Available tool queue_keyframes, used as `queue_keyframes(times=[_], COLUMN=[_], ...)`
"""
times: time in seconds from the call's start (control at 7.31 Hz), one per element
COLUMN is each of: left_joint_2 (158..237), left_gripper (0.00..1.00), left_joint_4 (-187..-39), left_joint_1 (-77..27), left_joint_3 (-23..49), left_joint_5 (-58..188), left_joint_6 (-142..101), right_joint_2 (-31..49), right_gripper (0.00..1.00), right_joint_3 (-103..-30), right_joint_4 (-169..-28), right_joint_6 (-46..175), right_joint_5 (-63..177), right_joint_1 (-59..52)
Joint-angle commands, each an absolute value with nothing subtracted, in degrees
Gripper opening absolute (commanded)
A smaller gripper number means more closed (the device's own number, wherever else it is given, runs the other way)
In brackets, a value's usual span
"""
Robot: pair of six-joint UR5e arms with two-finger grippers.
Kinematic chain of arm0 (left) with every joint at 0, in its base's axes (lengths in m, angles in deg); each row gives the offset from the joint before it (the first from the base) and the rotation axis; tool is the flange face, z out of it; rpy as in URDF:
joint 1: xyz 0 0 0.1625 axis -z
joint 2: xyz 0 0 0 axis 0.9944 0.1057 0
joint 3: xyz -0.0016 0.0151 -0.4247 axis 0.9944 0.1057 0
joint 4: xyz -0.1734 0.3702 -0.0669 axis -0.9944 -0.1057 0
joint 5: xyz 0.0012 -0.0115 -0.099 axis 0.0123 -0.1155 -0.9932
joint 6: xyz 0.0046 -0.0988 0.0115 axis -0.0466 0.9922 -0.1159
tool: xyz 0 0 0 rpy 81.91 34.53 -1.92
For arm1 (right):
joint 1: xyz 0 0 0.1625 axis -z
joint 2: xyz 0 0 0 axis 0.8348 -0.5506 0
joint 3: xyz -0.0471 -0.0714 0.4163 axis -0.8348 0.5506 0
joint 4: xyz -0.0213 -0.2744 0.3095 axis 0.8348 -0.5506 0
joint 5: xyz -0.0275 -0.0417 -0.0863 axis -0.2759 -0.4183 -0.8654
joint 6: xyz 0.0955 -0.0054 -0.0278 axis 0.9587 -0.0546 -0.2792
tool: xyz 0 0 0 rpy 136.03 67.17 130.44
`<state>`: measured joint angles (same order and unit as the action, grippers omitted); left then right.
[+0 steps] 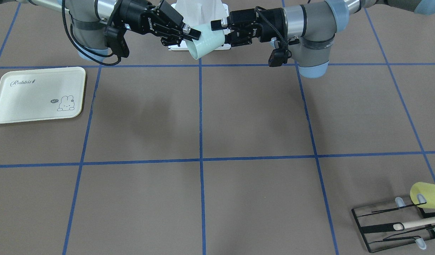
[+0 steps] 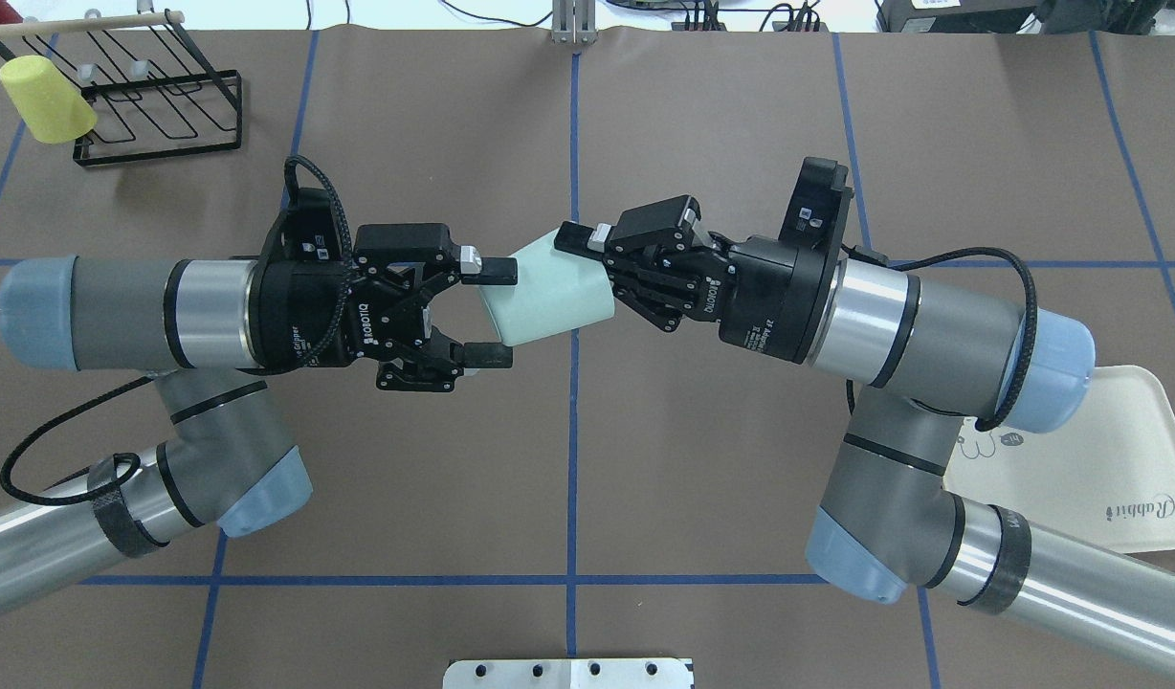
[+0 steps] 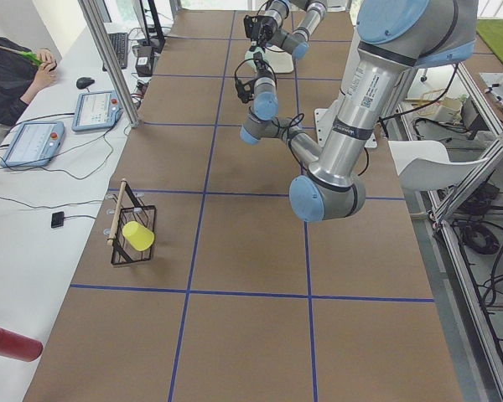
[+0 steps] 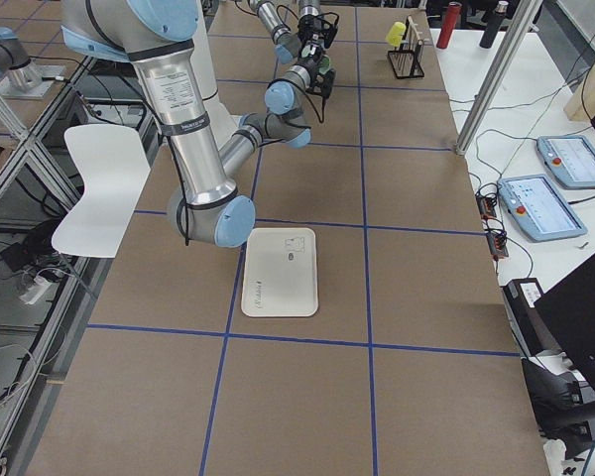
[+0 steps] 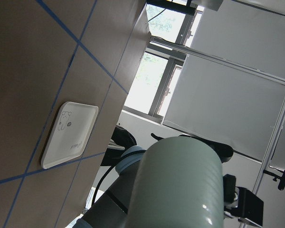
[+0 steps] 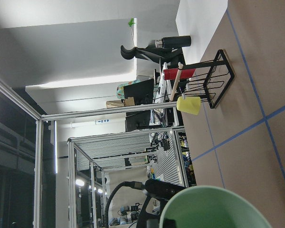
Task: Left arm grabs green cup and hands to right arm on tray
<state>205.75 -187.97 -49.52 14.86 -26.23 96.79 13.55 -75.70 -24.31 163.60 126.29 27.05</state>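
The pale mint-green cup [image 2: 549,299] hangs on its side above the table's middle, between both grippers. My right gripper [image 2: 587,263] is shut on the cup's rim, one finger [image 2: 578,237] outside the wall. My left gripper [image 2: 492,314] is open, its fingers on either side of the cup's base. In the front-facing view the cup [image 1: 207,41] lies between the right gripper [image 1: 189,37] and the left gripper [image 1: 226,33]. The left wrist view shows the cup's base [image 5: 180,185], the right wrist view its rim [image 6: 213,209]. The cream tray [image 2: 1114,459] lies on the table under my right arm.
A black wire rack [image 2: 157,105] with a yellow-green cup [image 2: 44,99] and a wooden dowel stands at the far left corner. A white mount plate [image 2: 568,673] sits at the near edge. The tray [image 1: 38,95] bears nothing.
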Motion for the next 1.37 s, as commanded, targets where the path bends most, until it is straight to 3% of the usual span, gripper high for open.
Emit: queue_keyframes(times=[0.0, 0.41, 0.68, 0.96, 1.23], left_joint_2=[205.55, 204.07, 196.20, 189.15, 179.93], left_gripper=[1.00, 1.00, 1.00, 1.00, 1.00], left_joint_4=[-188.01, -187.84, -187.40, -179.18, -163.76], left_joint_1=[-49.22, -47.03, -43.69, -39.22, -33.60], left_joint_3=[14.85, 15.03, 15.38, 17.21, 26.31], left_joint_5=[-26.38, -29.90, -31.56, -33.40, -36.39], left_joint_6=[96.74, 96.65, 85.39, 71.05, 57.17], right_joint_2=[12.91, 9.14, 7.83, -1.27, -11.48], right_gripper=[0.00, 0.00, 0.00, 0.00, 0.00], right_joint_3=[-75.68, -75.68, -76.38, -76.74, -76.65], right_joint_4=[-24.24, -34.54, -48.88, -51.84, -51.84], right_joint_6=[163.61, 163.17, 150.33, 131.63, 113.07], right_joint_5=[126.77, 131.73, 143.85, 147.32, 150.57], right_joint_1=[26.36, 16.91, 4.97, -1.04, -5.88])
